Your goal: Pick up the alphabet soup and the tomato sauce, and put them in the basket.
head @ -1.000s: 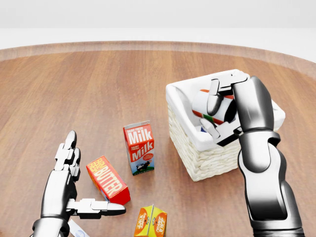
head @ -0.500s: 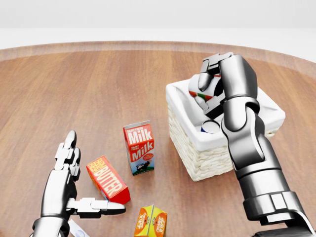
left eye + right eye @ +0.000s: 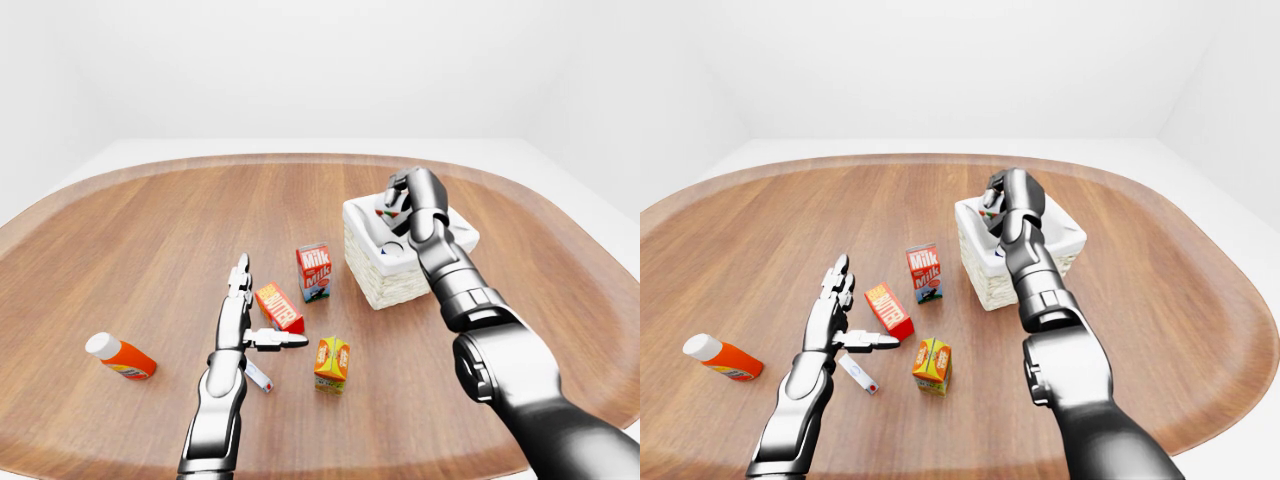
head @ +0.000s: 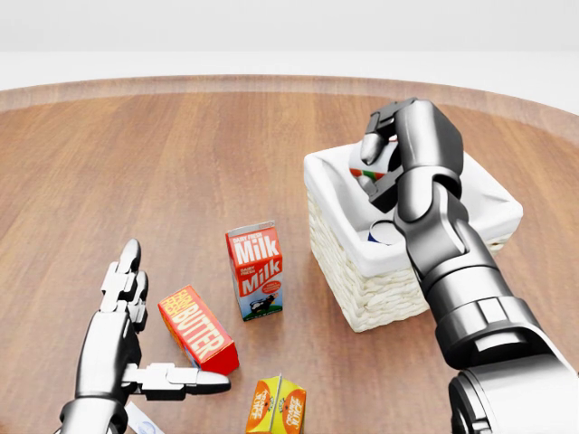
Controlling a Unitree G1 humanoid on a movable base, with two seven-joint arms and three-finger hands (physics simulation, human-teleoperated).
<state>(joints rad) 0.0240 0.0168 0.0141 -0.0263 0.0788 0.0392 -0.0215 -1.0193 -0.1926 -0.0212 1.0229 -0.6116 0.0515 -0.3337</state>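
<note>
Wooden worktop (image 4: 136, 154), white walls. Right robot hand (image 4: 384, 154) clenched on red-and-white can (image 4: 369, 170), now lowered from above basket (image 4: 362, 280) to about rim level; delivery apparently not completed. Second can (image 4: 384, 233) lies in basket. Left robot hand (image 4: 127, 344) released, idle

Big rounded wooden table (image 3: 150, 230). White wicker basket (image 4: 380, 285) sits around 2 o'clock, milk carton (image 4: 255, 269) near center, butter box (image 4: 197, 327) just at its 7, orange juice carton (image 3: 332, 363) at 6, ketchup-looking bottle (image 3: 119, 355) lying way out at 8.
</note>
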